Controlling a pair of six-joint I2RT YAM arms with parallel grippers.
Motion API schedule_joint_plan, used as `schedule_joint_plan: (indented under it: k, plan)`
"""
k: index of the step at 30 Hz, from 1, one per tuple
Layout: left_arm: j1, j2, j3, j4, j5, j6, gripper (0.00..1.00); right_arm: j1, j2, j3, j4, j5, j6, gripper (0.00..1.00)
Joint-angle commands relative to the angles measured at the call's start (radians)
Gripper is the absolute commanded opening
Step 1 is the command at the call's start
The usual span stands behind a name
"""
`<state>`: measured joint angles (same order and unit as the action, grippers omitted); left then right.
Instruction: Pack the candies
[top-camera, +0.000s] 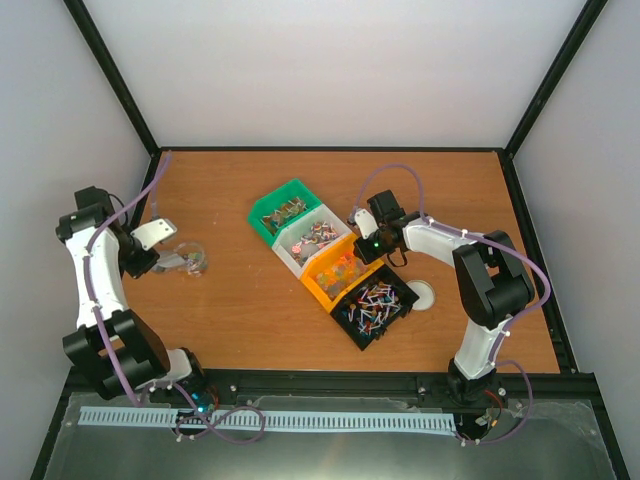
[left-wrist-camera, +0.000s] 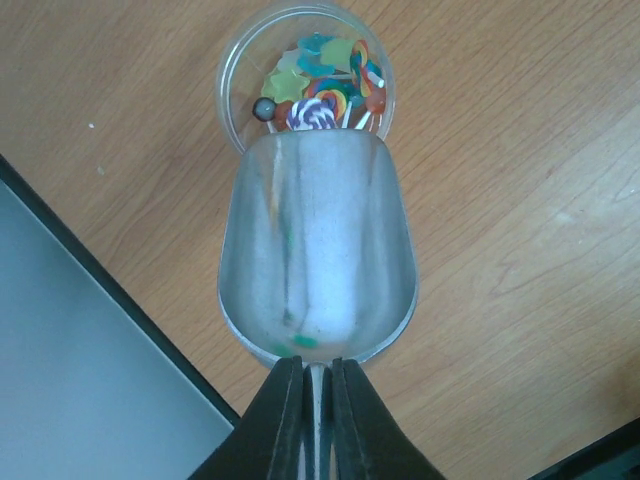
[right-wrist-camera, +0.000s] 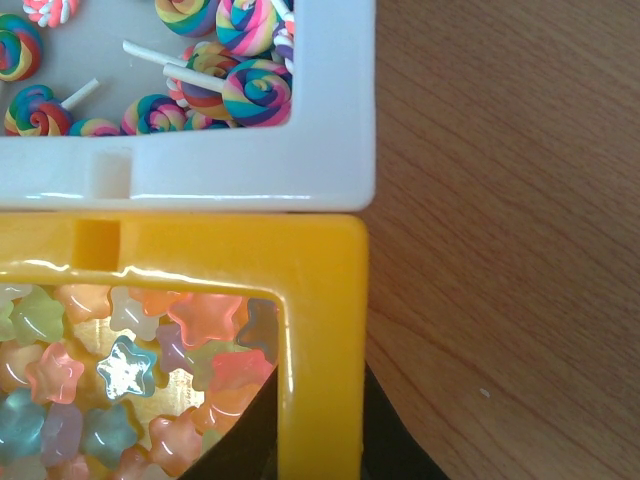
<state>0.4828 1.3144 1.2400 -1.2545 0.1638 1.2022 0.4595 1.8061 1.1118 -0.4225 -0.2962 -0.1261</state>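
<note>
My left gripper (top-camera: 160, 258) (left-wrist-camera: 317, 400) is shut on the handle of a metal scoop (left-wrist-camera: 315, 250), held over the table with its mouth at a clear round cup (top-camera: 190, 258) (left-wrist-camera: 305, 70). The cup holds star and swirl lollipop candies (left-wrist-camera: 325, 85). The scoop looks nearly empty, with only green specks inside. My right gripper (top-camera: 362, 238) (right-wrist-camera: 318, 440) is shut on the wall of the orange bin (top-camera: 340, 270) (right-wrist-camera: 320, 300), one finger inside and one outside. That bin holds star candies (right-wrist-camera: 120, 370). The white bin (top-camera: 312, 240) (right-wrist-camera: 330, 190) holds swirl lollipops (right-wrist-camera: 240, 90).
Four bins stand in a diagonal row mid-table: green bin (top-camera: 285, 210), white, orange, and black bin (top-camera: 375, 305) with stick-like candies. A white round disc (top-camera: 422, 295) lies right of the black bin. The black table rim (left-wrist-camera: 120, 300) runs close to the scoop's left.
</note>
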Motion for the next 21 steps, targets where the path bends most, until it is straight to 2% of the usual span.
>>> schedule_joint_plan:
  k: [1, 8, 16, 21]
  plan:
    - [-0.006, -0.007, 0.057, -0.014, -0.012, 0.049, 0.01, -0.014, 0.024, 0.01, 0.008, -0.006, 0.039, 0.03]
    - [-0.005, -0.036, 0.066, 0.001, 0.047, 0.079, 0.01, -0.013, 0.03, 0.025, 0.006, -0.008, 0.034, 0.03]
    - [-0.005, -0.19, 0.003, 0.04, 0.259, 0.252, 0.01, -0.013, 0.026, 0.028, -0.002, -0.001, 0.005, 0.03]
    - [-0.029, -0.257, -0.033, 0.057, 0.362, 0.258, 0.01, -0.013, 0.022, 0.024, -0.002, -0.006, -0.007, 0.03]
